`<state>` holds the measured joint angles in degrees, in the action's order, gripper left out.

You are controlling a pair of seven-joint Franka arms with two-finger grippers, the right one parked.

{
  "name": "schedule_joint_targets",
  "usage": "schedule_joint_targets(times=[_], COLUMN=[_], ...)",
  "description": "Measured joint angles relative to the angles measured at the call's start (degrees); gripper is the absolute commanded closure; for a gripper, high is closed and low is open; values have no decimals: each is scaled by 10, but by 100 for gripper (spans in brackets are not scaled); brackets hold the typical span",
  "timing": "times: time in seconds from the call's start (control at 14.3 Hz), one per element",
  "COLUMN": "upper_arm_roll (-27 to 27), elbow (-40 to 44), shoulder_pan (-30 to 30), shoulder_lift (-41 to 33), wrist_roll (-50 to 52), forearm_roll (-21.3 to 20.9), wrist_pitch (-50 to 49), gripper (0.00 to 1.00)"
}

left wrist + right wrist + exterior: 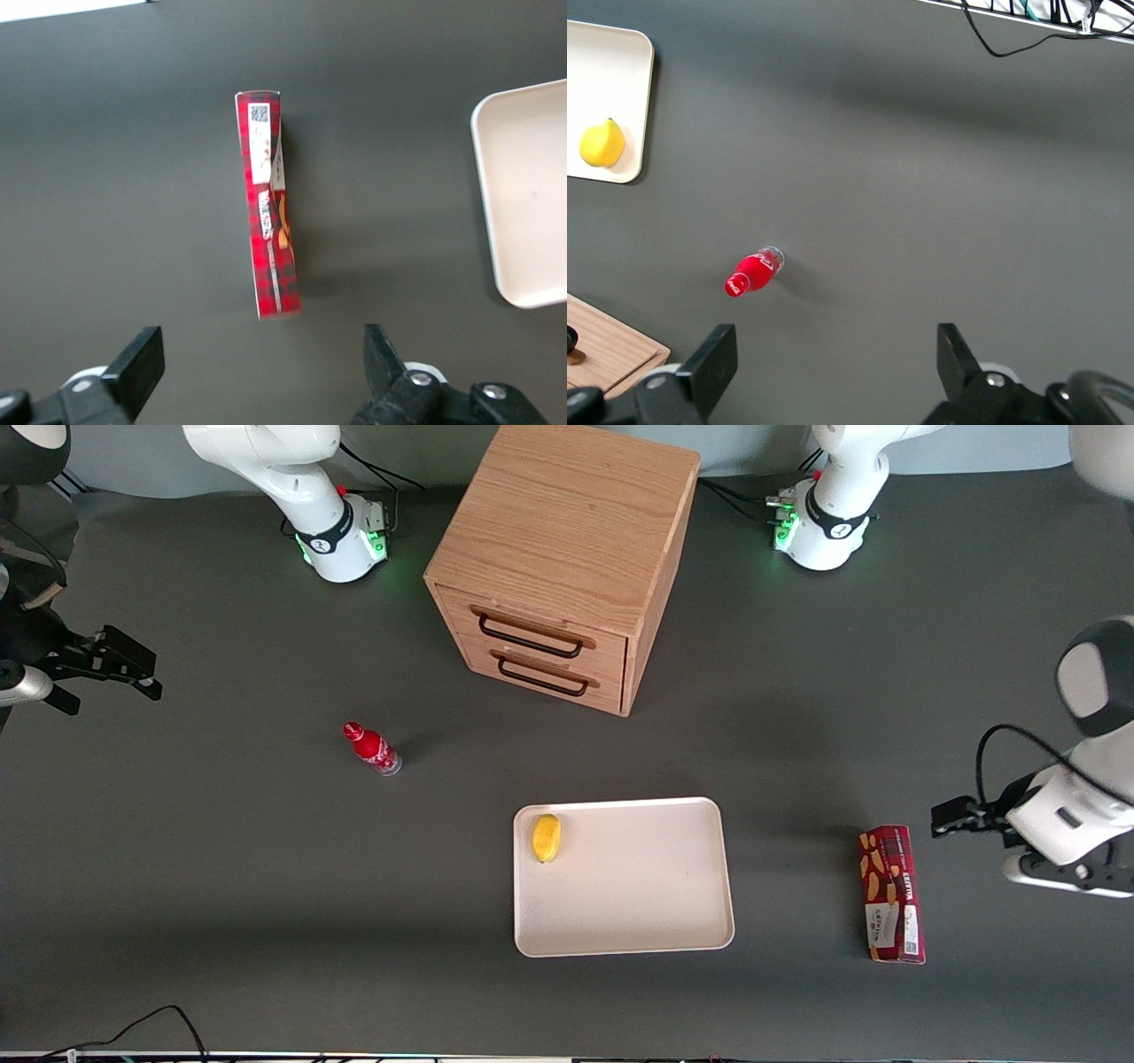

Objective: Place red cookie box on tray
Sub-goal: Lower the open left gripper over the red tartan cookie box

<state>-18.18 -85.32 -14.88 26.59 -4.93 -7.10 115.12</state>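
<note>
The red cookie box [891, 895] stands on its long narrow side on the dark table beside the tray [638, 921], toward the working arm's end. The box also shows in the left wrist view [268, 212], lengthwise, with its near end just ahead of the fingers. The cream-white tray's rounded corner shows there too [527, 195]. My left gripper [957, 816] hovers above the table, a little farther from the front camera than the box and apart from it. In the left wrist view the gripper [261, 367] is open wide and empty.
A yellow lemon [546, 838] lies on the tray near one corner. A small red bottle [372, 748] lies on the table toward the parked arm's end. A wooden two-drawer cabinet [558, 558] stands farther from the front camera than the tray.
</note>
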Motion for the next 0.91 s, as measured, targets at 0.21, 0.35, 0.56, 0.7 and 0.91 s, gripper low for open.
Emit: schedule_joint_targets(times=[0.21, 0.35, 0.56, 0.7, 0.91], upper_arm_roll=[0, 0, 0, 1, 2], elbow=[2, 3, 4, 4, 5], shoulder_pan=[6, 12, 20, 20, 20], shoulder_lift=[62, 103, 151, 169, 177], wrist_roll=[20, 45, 76, 79, 79], forearm_roll=[-45, -77, -115, -123, -126], wrist_pitch=[64, 110, 168, 190, 196], gripper=[0, 0, 0, 22, 100])
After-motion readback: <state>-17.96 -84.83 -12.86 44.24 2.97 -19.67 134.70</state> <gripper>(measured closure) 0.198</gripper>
